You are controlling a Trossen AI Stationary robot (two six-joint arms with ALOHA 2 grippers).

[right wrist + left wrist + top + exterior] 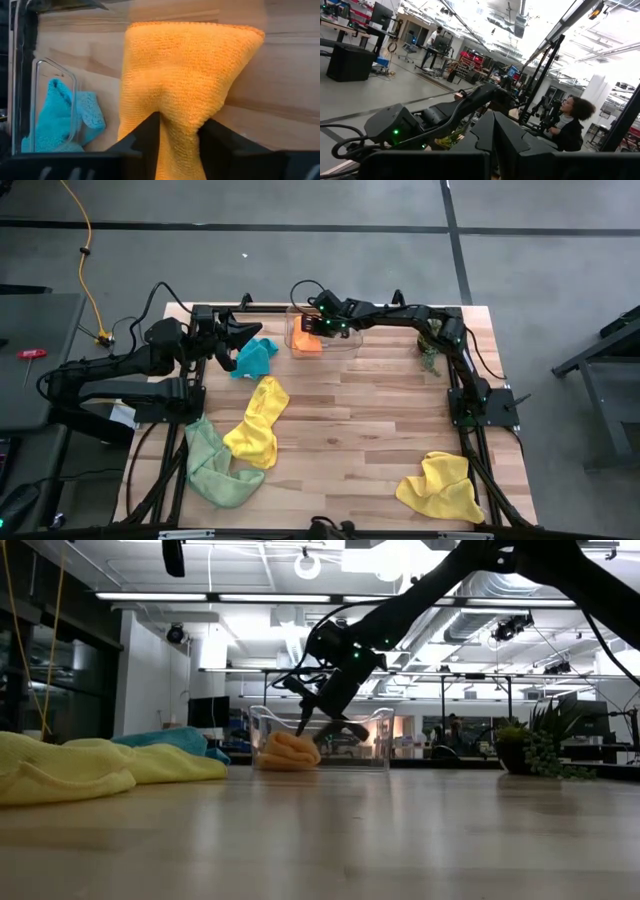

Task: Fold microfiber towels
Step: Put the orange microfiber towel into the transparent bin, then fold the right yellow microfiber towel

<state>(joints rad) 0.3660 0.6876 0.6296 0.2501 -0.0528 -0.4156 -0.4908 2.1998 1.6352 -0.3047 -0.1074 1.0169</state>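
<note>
I see my right gripper [179, 131] opening around the orange towel [187, 75] inside the clear bin [345, 340]. Left gripper [243, 332] is closed. Two yellow towels [258, 420], wide bare table [400, 410] between.

A grey concrete floor [320, 205] fills the upper part of the high view, crossed by dark seam lines, one running level near the top and one slanting down at upper right. A yellow cable [88, 260] snakes down the upper left. A dark bench [30, 355] sits at the left edge and part of a grey frame [600, 355] shows at the right edge. In the low view, long ceiling light strips [190, 597] glow at upper left, above a white column [150, 680] at left. In the left wrist view, a seated person [570, 127] in a dark top is at right, another person [432, 42] stands far off at upper left, and a black cabinet [350, 62] stands at left.
</note>
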